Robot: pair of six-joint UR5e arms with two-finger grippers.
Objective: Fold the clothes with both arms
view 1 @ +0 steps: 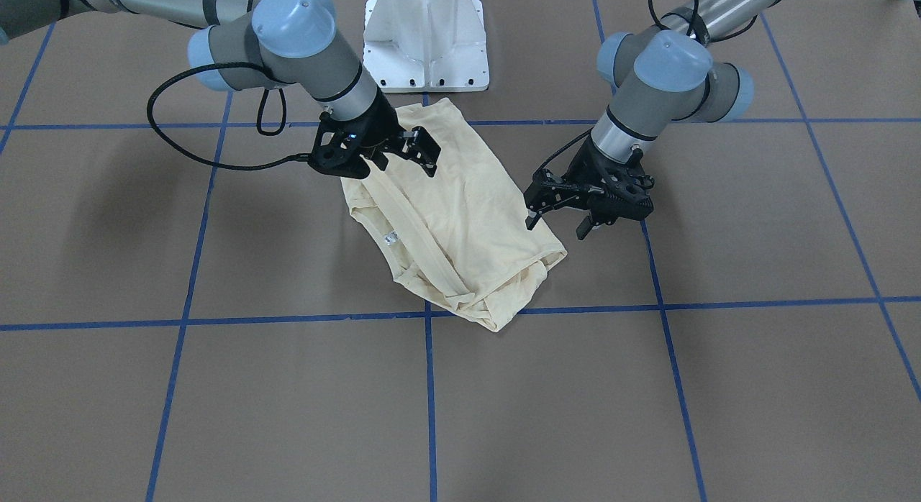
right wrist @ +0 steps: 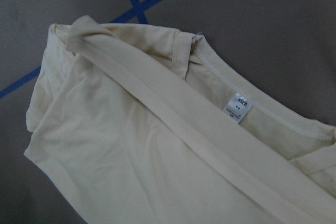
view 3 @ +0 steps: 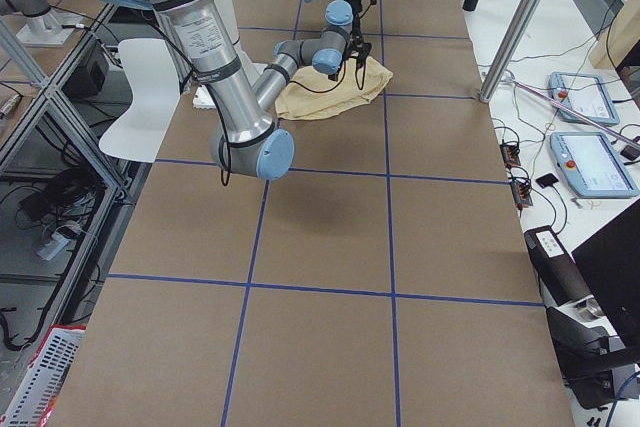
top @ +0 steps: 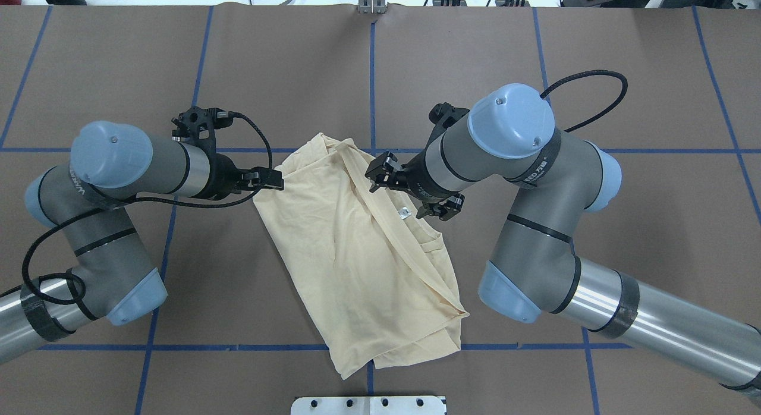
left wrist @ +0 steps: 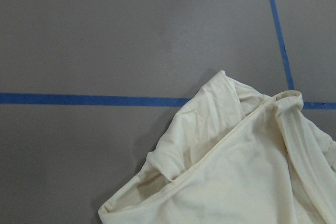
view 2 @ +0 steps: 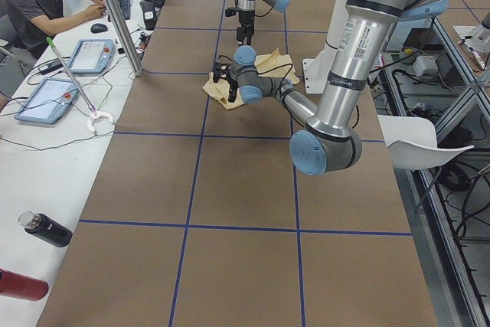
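cream-yellow t-shirt (top: 357, 266) lies folded in a loose oblong bundle at the middle of the brown table (top: 475, 64), set at a slant across the grid of blue tape lines (top: 373, 76), its near end close to the white pedestal base (view 1: 426, 42) and its far end reaching the tape crossing in front of the robot. the left arm (top: 119, 165) bends in from the left and the right arm (top: 517, 141) from the right, both elbows out, wrists turned toward the garment. across the shirt's top runs a long narrow folded band of the same cloth, from the far end diagonally down to the near right corner, where the layers bunch up. the right gripper (top: 410, 192) hangs over the far right part of the shirt above the collar edge, its jaws spread wide and holding nothing. the left gripper (view 1: 555, 223) is also released, fingers apart and empty, poised just beside the shirt's left edge over bare table. the collar seam curves along the right side of the bundle, and the small white neck tag (right wrist: 237, 108) lies face up just inside it, directly beneath the right claw
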